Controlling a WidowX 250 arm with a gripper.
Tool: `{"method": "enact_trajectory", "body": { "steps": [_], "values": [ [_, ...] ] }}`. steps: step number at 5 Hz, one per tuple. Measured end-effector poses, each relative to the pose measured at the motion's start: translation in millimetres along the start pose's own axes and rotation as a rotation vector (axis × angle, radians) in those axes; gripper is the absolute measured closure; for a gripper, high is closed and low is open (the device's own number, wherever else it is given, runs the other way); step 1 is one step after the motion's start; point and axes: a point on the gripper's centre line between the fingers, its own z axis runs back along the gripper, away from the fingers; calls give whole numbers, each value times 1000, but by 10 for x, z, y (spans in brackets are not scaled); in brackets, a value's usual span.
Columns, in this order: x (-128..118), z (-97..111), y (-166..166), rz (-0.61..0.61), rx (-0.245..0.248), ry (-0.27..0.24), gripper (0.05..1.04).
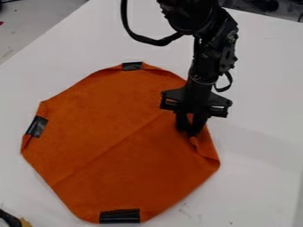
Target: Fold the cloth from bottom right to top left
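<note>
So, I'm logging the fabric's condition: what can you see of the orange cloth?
The orange cloth looks soft and matte, spread mostly flat on the white table, roughly eight-sided with its corners turned in. Black strips, apparently tape, sit at its top, left and bottom edges. A faint crease runs diagonally from lower left to upper right. Its right edge is puckered and folded beside the end effector.

passable: tabletop [257, 186], lower right | blocked: arm [201, 22] top, hand [190, 133] at cloth [106, 128]

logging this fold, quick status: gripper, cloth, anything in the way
Gripper down at right edge of orange cloth, grip unclear. Cloth spread out, main fold not made, right edge curled. No obstacle seen on it.
</note>
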Motion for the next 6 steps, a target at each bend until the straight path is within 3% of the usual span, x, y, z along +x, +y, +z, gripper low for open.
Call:
{"method": "enact_trajectory", "body": {
  "steps": [1, 2, 3, 4, 5, 6],
  "values": [
    [15, 13, -2, -10, 4, -1, 968],
    [-31, 36, 44, -3, 47, 29, 1015],
    [-19, 283, 105, 31, 69, -9, 1017],
    [103, 623, 283, 74, 61, -94, 1017],
    [220, 654, 809, 159, 49, -109, 1017],
    [199, 429, 1228, 193, 5, -81, 1017]
  ]
}}
